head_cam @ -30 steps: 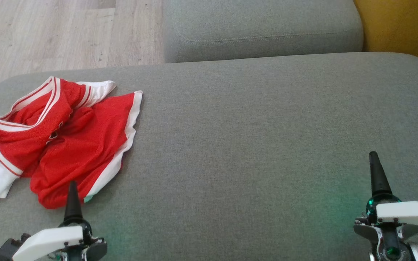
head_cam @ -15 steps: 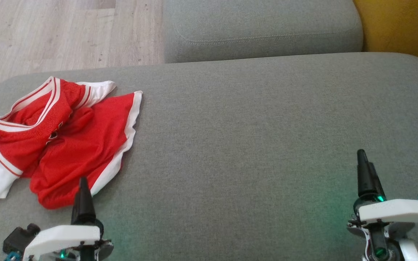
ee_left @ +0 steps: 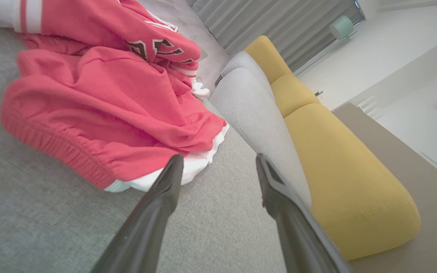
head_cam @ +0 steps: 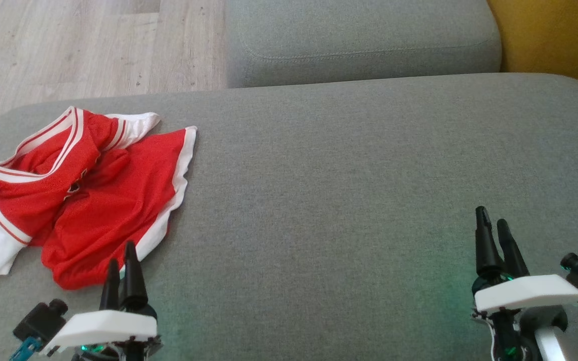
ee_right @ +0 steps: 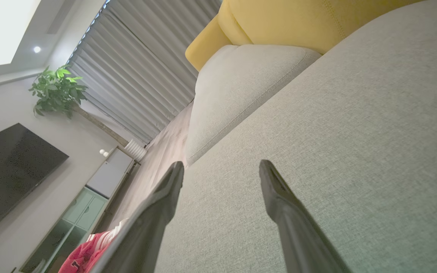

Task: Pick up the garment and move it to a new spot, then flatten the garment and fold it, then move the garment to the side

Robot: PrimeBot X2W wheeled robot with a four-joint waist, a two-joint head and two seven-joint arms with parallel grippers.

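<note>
1. We are seeing the garment (head_cam: 83, 195) lying crumpled on the left end of the grey sofa cushion (head_cam: 349, 190), with our left claw (head_cam: 121, 253) spread wide just beside its near white hem, holding nothing.
2. Our right claw (head_cam: 491, 215) is hovering well apart over bare cushion, also spread and empty.
3. The thin red mesh is risking a one-layer pinch, so the bundle could be unrolling and dragging when lifted.
4. The overlapped layers and gathered waistband are bunching thickly; closing there could be slipping off.
5. The woven cushion is looking soft, so a low claw could be digging in.
6. The cushion's rounded edge is lying close; a slip could be dropping cloth onto the wooden floor (head_cam: 68, 45).
</note>
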